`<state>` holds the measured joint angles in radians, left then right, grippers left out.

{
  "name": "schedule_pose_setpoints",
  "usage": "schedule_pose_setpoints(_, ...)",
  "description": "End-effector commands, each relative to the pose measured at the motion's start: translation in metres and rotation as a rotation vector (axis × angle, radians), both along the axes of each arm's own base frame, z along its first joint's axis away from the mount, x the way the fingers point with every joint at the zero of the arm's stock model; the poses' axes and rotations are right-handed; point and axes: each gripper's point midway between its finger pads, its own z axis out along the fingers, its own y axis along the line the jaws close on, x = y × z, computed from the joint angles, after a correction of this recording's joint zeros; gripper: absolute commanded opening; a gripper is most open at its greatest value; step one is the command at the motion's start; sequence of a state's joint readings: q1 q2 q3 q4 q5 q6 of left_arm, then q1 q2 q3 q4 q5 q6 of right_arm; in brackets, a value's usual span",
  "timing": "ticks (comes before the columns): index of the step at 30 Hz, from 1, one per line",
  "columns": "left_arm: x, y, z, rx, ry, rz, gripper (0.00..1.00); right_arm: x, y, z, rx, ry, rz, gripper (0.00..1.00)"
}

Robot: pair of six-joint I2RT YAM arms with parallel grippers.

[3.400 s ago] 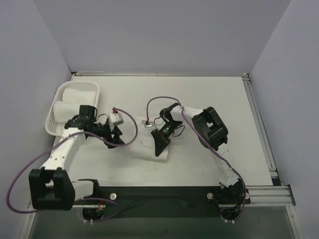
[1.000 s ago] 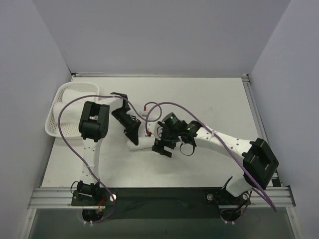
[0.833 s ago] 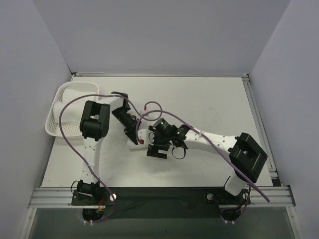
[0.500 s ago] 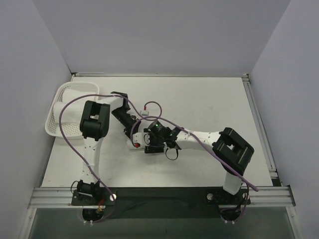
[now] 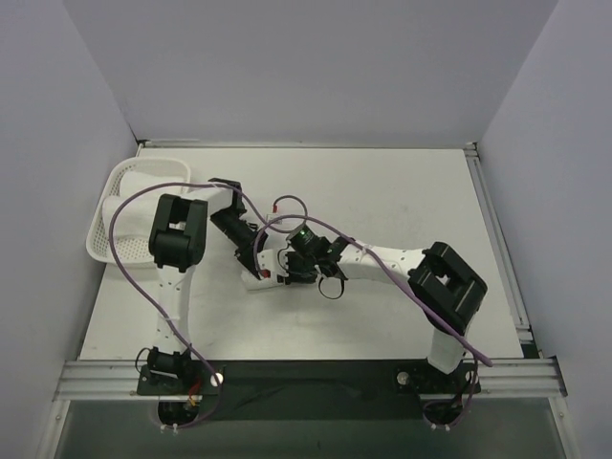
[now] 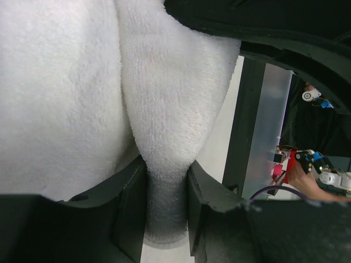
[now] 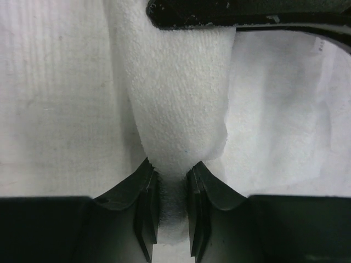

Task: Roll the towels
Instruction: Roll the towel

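Observation:
A white towel (image 5: 259,280) lies bunched in a small lump at the table's middle left, mostly hidden under both grippers. My left gripper (image 5: 251,259) is shut on a fold of it; in the left wrist view the fold (image 6: 170,104) is pinched between the black fingers (image 6: 130,213). My right gripper (image 5: 286,272) is shut on the same towel from the right; in the right wrist view the fold (image 7: 175,98) runs down between the fingers (image 7: 147,208). The two grippers sit close together, almost touching.
A white basket (image 5: 103,229) at the far left holds rolled white towels (image 5: 143,186). Purple cables (image 5: 287,206) loop over both arms above the towel. The table's metal rail and front edge show in the left wrist view (image 6: 269,126).
My right gripper has moved left toward the left gripper with the towel in it. The towel has bunched into a smaller lump. The left gripper has barely moved in the last second.

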<state>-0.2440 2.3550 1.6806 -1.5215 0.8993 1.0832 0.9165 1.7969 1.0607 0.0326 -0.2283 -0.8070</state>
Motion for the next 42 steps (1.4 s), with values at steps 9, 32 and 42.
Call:
schedule_pose_setpoints(9, 0.036, 0.039, 0.047, -0.109, -0.269, 0.19, 0.6, -0.078, -0.046, -0.018, -0.117, 0.756, -0.112, 0.0)
schedule_pose_setpoints(32, -0.006, 0.034, 0.099, -0.055, -1.181, 0.075, 0.83, -0.07, -0.035, -0.02, -0.131, 1.453, -0.328, 0.0)
schedule_pose_setpoints(42, -0.037, -0.029, 0.059, -0.109, -1.425, -0.288, 0.84, -0.06, -0.038, -0.028, -0.101, 1.573, -0.379, 0.0)
